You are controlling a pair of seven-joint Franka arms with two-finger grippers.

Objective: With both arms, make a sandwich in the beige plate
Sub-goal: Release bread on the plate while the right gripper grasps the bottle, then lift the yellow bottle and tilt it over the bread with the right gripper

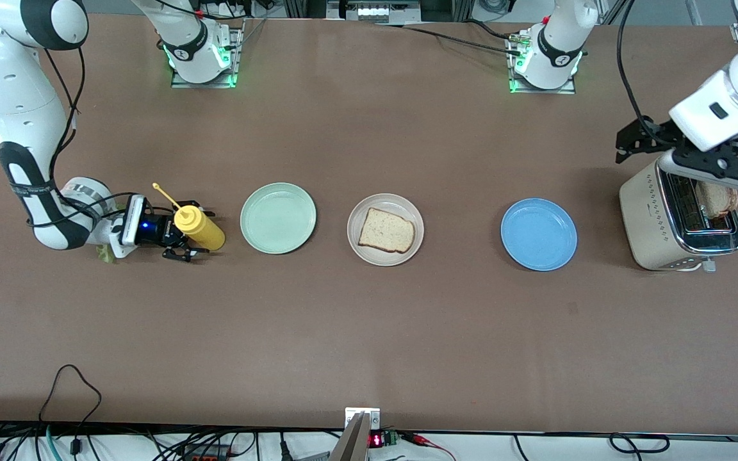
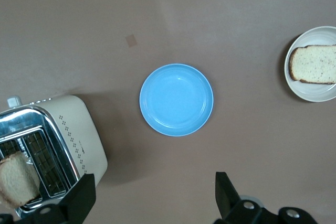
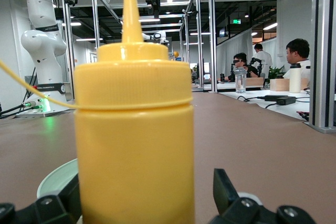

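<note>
A sandwich is out of view; a single bread slice [image 1: 386,230] [image 2: 315,64] lies on the beige plate [image 1: 401,206] [image 2: 315,92] at mid-table. Another slice [image 1: 718,197] [image 2: 18,179] stands in a slot of the toaster [image 1: 647,221] [image 2: 79,129]. My left gripper [image 1: 718,168] [image 2: 155,198] hangs open and empty above the toaster. My right gripper [image 1: 197,234] [image 3: 147,198] sits low at the table, open, with a yellow squeeze bottle [image 1: 201,228] [image 3: 134,129] upright between its fingers. One finger [image 3: 226,190] stands clearly apart from the bottle.
A mint-green plate [image 1: 278,218] [image 3: 55,179] lies between the bottle and the beige plate. A blue plate [image 1: 539,234] [image 2: 176,99] lies between the beige plate and the toaster. A pale green scrap [image 1: 106,254] shows under the right arm's wrist.
</note>
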